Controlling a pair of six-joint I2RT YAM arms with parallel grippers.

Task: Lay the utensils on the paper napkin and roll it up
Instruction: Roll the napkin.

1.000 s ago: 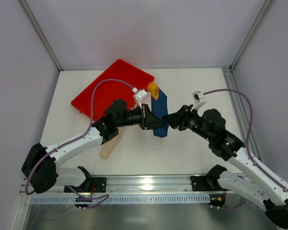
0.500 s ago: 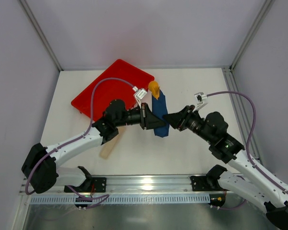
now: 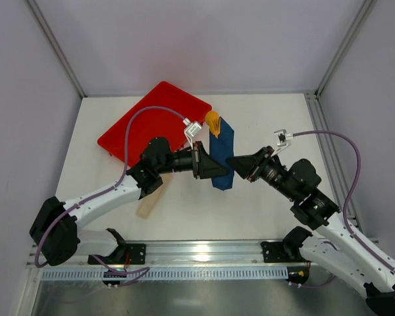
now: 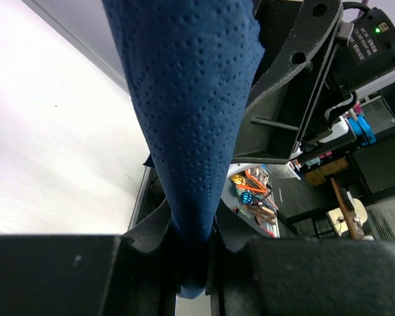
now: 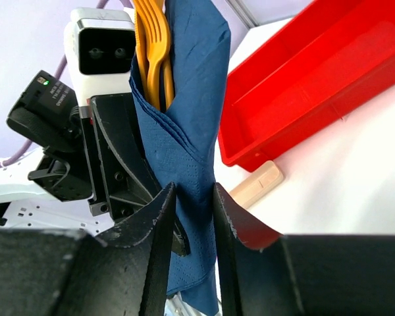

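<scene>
The paper napkin (image 3: 222, 141) is a dark blue roll held off the table between both arms. Orange utensils (image 3: 212, 121) stick out of its far end, fork tines showing in the right wrist view (image 5: 155, 46). My left gripper (image 3: 209, 168) is shut on the roll's lower part, the blue paper (image 4: 191, 99) pinched between its pads (image 4: 192, 230). My right gripper (image 3: 232, 163) comes in from the right, and its two fingers (image 5: 194, 191) press on either side of the napkin (image 5: 191, 118).
A red tray (image 3: 145, 125) lies tilted at the back left, seen also in the right wrist view (image 5: 303, 85). A pale beige strip (image 3: 148, 203) rests on the table under the left arm. Frame posts stand at both back corners.
The right gripper's jaws have narrowed onto the napkin roll and its arm has shifted slightly right. The roll's top has tipped a little to the right. The left gripper keeps its hold.
</scene>
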